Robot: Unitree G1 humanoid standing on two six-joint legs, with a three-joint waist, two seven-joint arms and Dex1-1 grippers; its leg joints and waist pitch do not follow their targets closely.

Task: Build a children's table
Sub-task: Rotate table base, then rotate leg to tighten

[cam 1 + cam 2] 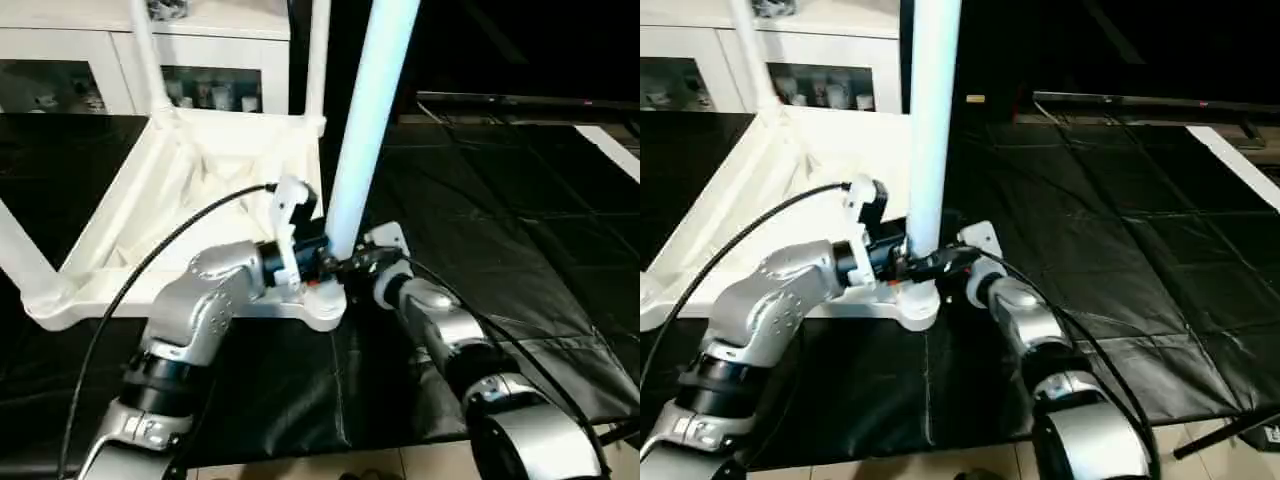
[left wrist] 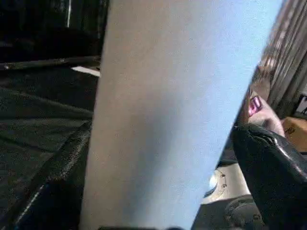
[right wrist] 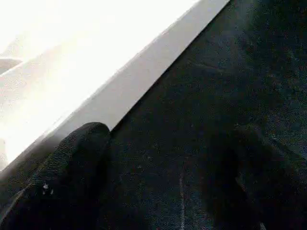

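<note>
Your children's table (image 1: 190, 190) lies upside down on the black sheet (image 1: 520, 250) covering the work table, its ribbed underside facing up and its top flat against the sheet. Three legs stand up from its corner sockets: one at the far left corner (image 1: 148, 55), one at the far right corner (image 1: 318, 60), and one at the near left corner (image 1: 22, 250). A fourth leg (image 1: 365, 120) rises upright from the near right corner socket (image 1: 322, 300), which sits just in front of your two arms. Your left claw (image 1: 318, 255) is at the base of that leg, its black fingers (image 2: 268, 177) spread wide with the tube standing between them; in the left wrist view the leg passes between the two fingers, and you cannot tell from these pictures whether either finger presses on it. Your right claw (image 1: 368, 262) reaches in from the other side, low and just beside the same corner; its fingers (image 3: 72, 167) are spread apart over the black sheet, with the white edge of the table top (image 3: 120, 91) beside one finger and nothing between them. Behind the table stands a white cabinet (image 1: 110, 60) with glass doors.
</note>
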